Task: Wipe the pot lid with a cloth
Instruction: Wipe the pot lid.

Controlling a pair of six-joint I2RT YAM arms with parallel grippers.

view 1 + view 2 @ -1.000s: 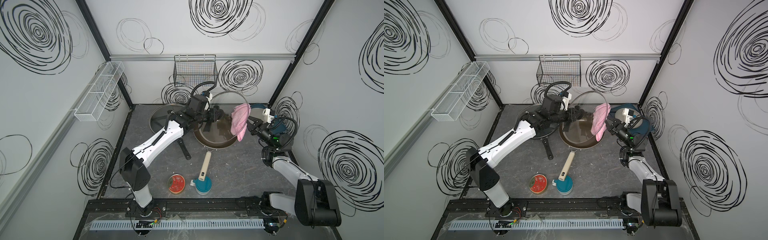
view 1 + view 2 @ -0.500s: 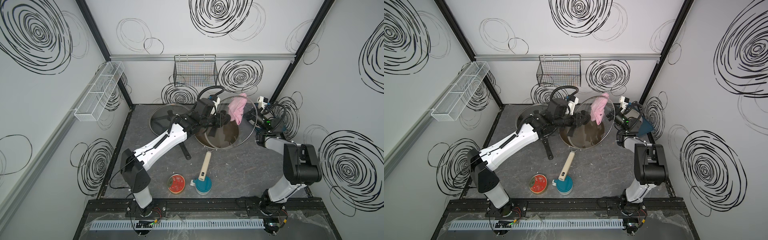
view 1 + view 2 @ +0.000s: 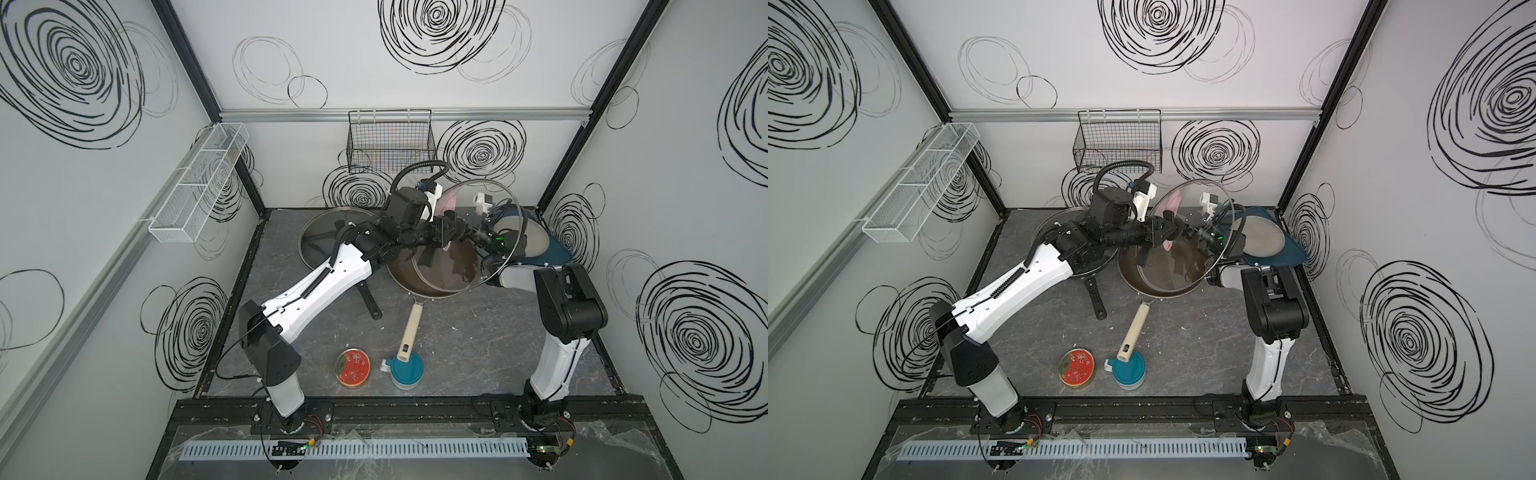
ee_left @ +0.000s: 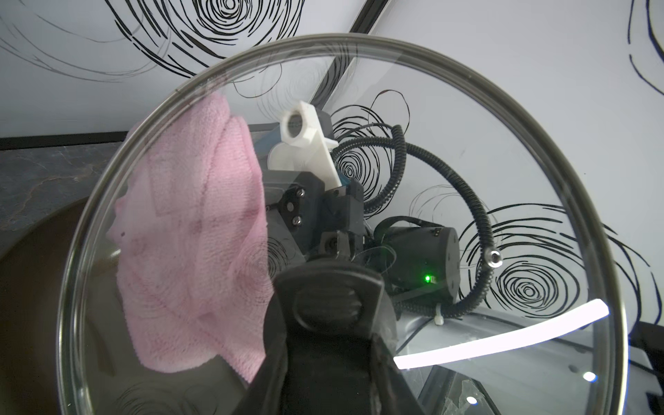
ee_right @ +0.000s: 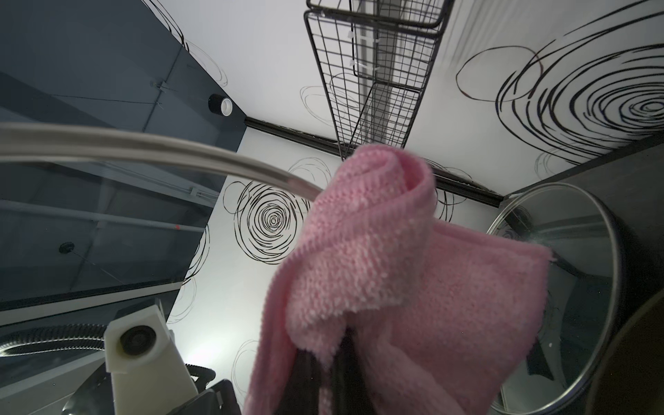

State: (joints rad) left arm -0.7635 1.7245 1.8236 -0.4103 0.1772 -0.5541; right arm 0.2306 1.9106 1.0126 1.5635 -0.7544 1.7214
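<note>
Left end effector: clamped on black knob of glass pot lid; lid held on edge, tilted, above brown pan. Right end effector: closed on pink cloth; cloth bunched against lid's opposite face, near rim.

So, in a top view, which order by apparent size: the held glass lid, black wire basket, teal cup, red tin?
1. held glass lid, though raised nearer the camera
2. black wire basket
3. teal cup and red tin: nearly alike, not ranked
</note>
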